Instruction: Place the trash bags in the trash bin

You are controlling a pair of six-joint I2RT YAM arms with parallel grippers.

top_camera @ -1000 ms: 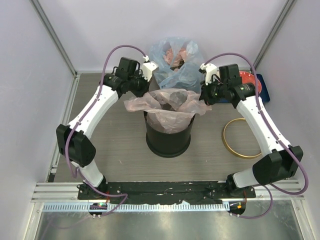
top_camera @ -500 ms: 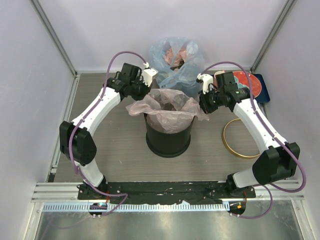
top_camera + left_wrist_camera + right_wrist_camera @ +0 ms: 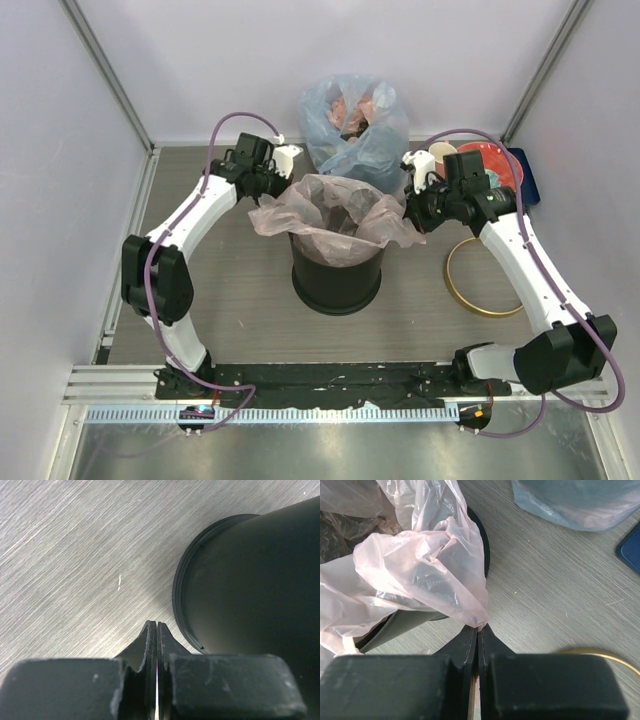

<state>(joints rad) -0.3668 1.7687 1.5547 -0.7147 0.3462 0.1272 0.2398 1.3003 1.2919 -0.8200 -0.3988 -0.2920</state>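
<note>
The gold hoop (image 3: 487,277) lies loose on the tabletop (image 3: 230,290). The pink bag (image 3: 335,215) lines the bin (image 3: 336,280), its edges drawn wider than a second ago, so seating is close. My right tool (image 3: 478,630) pinches its corner. My left tool (image 3: 157,626) is closed, and it holds no film.

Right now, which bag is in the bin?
The pink bag: it hangs inside the black bin, with its edges spread over the top. The blue bag, stuffed with reddish things, stands outside, behind the bin.
</note>
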